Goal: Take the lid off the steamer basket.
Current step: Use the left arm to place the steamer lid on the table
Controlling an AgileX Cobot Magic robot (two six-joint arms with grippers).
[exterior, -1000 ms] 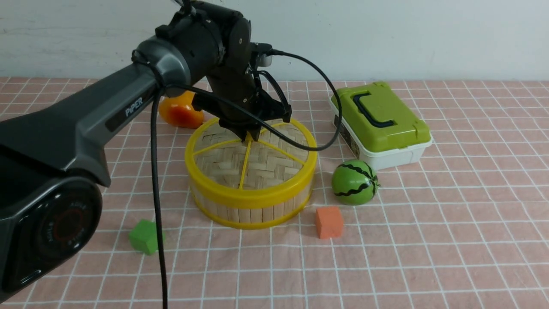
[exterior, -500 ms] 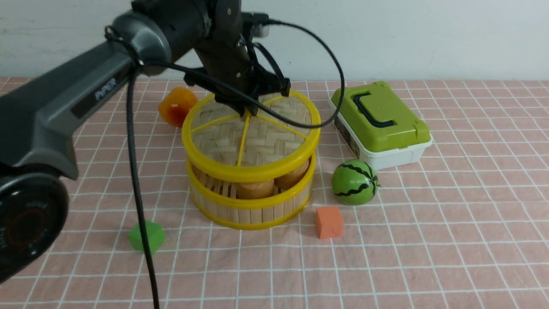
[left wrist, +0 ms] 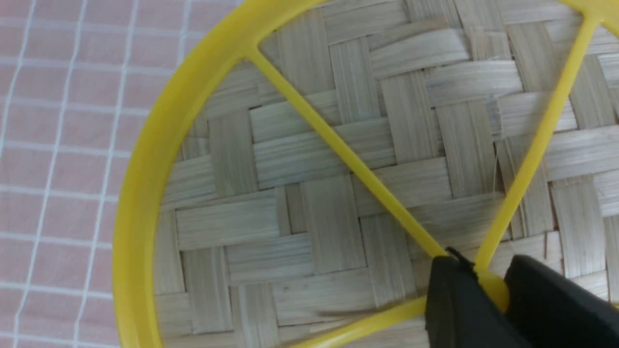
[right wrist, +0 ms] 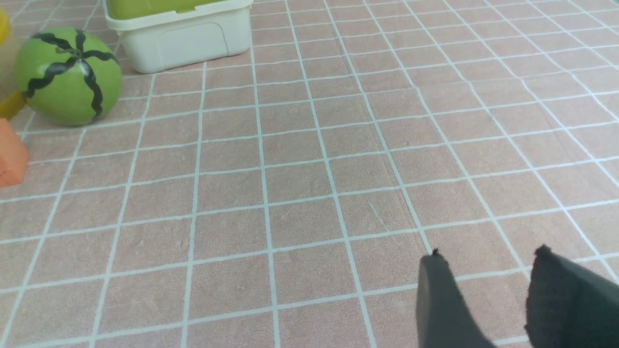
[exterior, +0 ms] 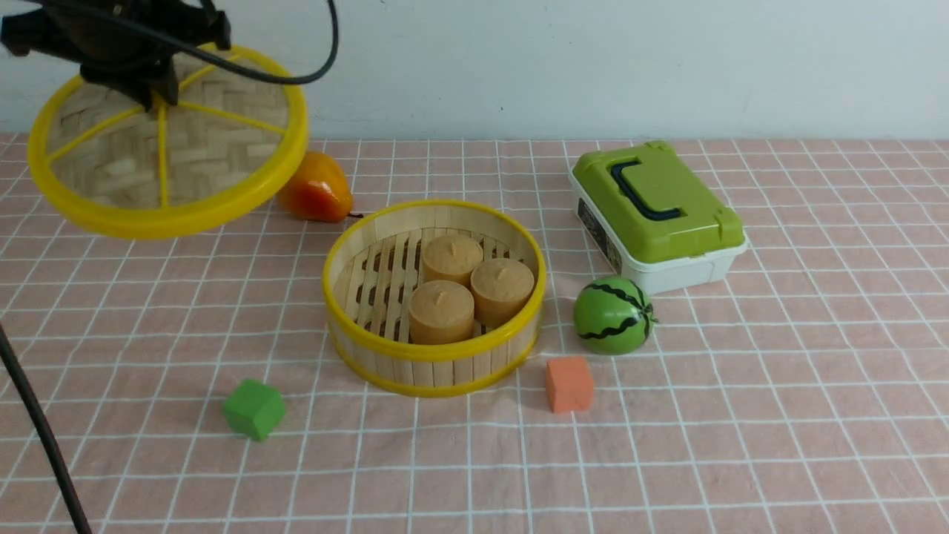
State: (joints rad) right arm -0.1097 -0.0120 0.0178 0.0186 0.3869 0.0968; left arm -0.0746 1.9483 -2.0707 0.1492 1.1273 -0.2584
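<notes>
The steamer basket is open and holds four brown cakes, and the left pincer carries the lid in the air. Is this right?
Not quite. The front view shows three brown cakes in the steamer basket, not four. The rest holds: the basket is open, and the left pincer carries the lid in the air.

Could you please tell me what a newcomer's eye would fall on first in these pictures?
The lid hangs in the air at the far left, pinched at its hub by the left hand. The open steamer basket sits mid-table with three tan round cakes inside; a striped green ball lies to its right.
</notes>
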